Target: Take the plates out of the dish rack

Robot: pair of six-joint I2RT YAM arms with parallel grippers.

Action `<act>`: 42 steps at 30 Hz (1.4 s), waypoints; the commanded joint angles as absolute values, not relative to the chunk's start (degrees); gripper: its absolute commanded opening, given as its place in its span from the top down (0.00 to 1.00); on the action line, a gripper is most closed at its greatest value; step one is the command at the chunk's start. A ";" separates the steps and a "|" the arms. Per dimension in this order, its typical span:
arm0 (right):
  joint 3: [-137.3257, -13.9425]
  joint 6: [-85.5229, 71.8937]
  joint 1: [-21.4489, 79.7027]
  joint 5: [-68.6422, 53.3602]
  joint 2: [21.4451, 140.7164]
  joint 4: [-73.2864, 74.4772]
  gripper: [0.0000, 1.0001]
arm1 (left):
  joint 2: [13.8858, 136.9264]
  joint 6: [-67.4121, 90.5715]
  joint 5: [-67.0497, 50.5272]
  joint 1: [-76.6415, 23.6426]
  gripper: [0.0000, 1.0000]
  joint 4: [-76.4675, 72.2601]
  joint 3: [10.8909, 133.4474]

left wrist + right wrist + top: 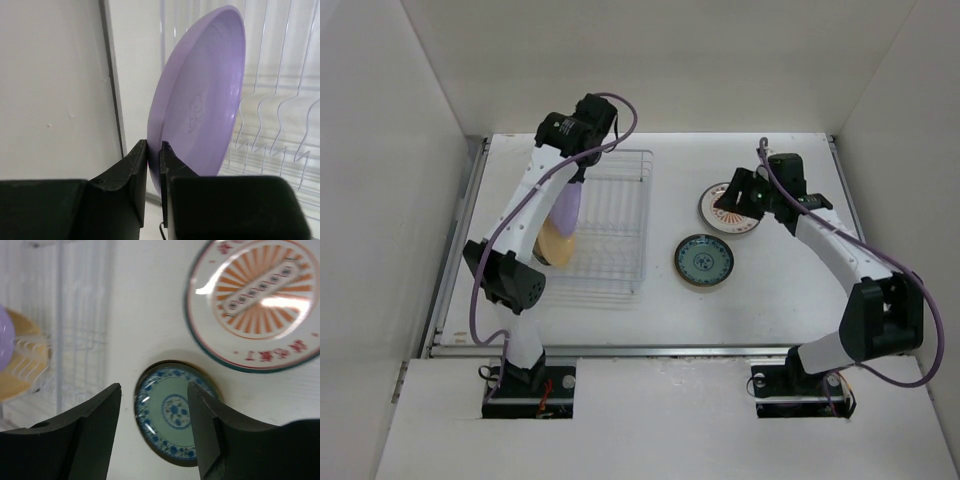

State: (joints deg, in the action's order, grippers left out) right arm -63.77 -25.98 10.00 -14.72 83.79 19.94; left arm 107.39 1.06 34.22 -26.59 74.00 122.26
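Note:
The pale wire dish rack (610, 225) lies left of centre. A lavender plate (566, 207) stands on edge at the rack's left side, with a tan-yellow plate (556, 244) just in front of it. My left gripper (154, 150) is shut on the lavender plate's (200, 100) rim. A teal-blue patterned plate (704, 260) and a white plate with an orange-red design (730, 208) lie flat on the table right of the rack. My right gripper (154, 390) is open and empty above these two plates (174, 412) (252, 302).
White walls close in the table on the left, back and right. The table's left rail (112, 80) runs well to the left of the lavender plate. The rack's wire dividers (270, 130) stand right of it.

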 commanded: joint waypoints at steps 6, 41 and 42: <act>-68.20 -23.47 16.95 -36.03 84.19 9.94 0.30 | 101.60 2.55 31.64 -29.71 1.00 70.22 130.17; -66.63 -44.72 13.64 -3.88 79.74 18.18 1.00 | 97.38 0.36 31.18 -27.51 0.00 69.26 120.15; -65.66 -46.48 11.71 -2.30 78.32 18.80 1.00 | 97.38 -0.26 34.42 -27.51 0.00 70.82 119.45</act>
